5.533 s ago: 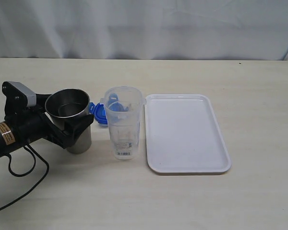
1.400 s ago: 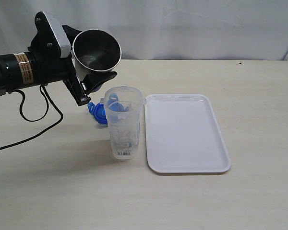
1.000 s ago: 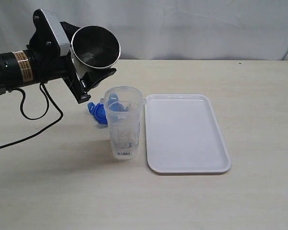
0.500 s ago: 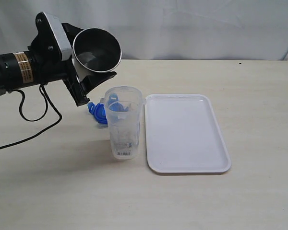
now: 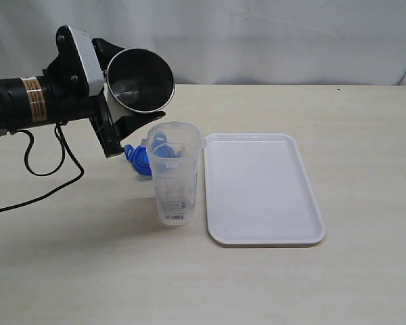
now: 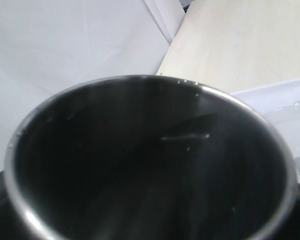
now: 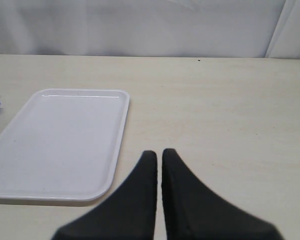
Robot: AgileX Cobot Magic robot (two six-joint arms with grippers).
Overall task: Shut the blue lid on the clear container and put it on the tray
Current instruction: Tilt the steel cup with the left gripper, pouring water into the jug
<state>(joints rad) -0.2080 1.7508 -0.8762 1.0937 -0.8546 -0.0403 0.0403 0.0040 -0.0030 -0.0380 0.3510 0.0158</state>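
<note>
Container (image 5: 174,177): tray (image 5: 264,189) just beside at 3 o'clock, lid (image 5: 134,157) close at 10, arm (image 5: 27,108) holding cup (image 5: 141,80) in air at 11. Table (image 5: 88,271) free from 5 to 9, also beyond tray at 3.

A lab setup — pale table (image 5: 365,284); white curtain (image 5: 271,40) behind.

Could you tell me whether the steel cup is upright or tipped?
Tipped: the steel cup, held aloft by the left pincer, points its mouth sideways, showing its inside.
</note>
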